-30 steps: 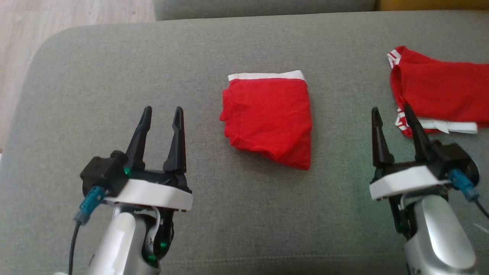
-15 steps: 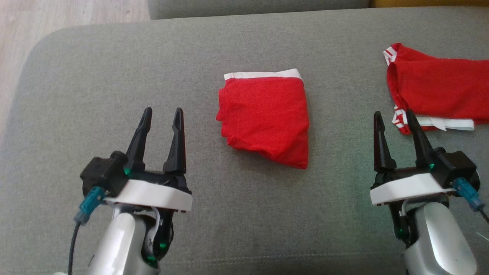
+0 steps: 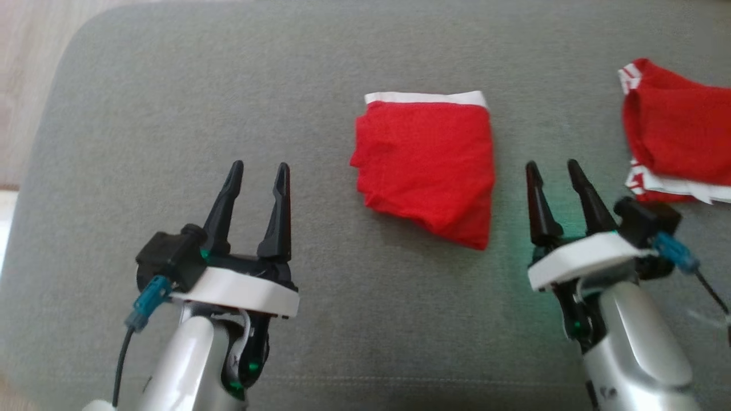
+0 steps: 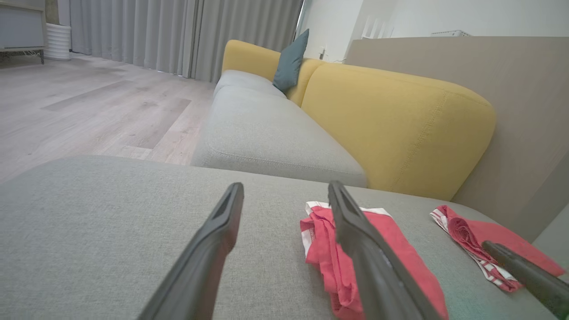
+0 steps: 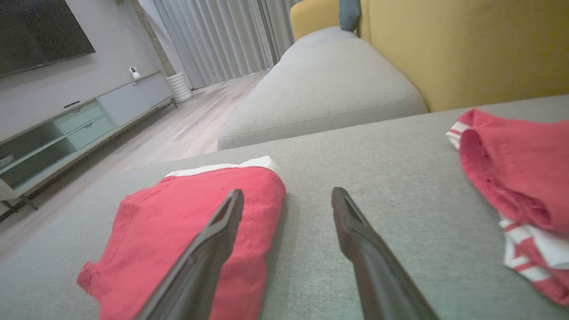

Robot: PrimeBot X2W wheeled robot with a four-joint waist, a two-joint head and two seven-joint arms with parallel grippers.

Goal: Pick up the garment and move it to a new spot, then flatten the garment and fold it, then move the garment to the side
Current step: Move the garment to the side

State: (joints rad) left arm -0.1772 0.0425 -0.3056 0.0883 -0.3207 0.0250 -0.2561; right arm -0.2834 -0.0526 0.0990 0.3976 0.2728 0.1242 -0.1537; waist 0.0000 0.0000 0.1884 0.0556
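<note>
Soft red garment, folded roughly square with a white band, lies on a grey woven sofa cushion; left claw and right claw gape empty.

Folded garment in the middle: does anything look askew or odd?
The folded red garment is lopsided: its near edge slants to a point at the right corner, and layers jut unevenly along its left side. Nothing looks damaged.

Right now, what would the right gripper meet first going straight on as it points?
The right gripper likely meets bare cushion, passing between the folded garment and the other garment; depth unclear.
</note>
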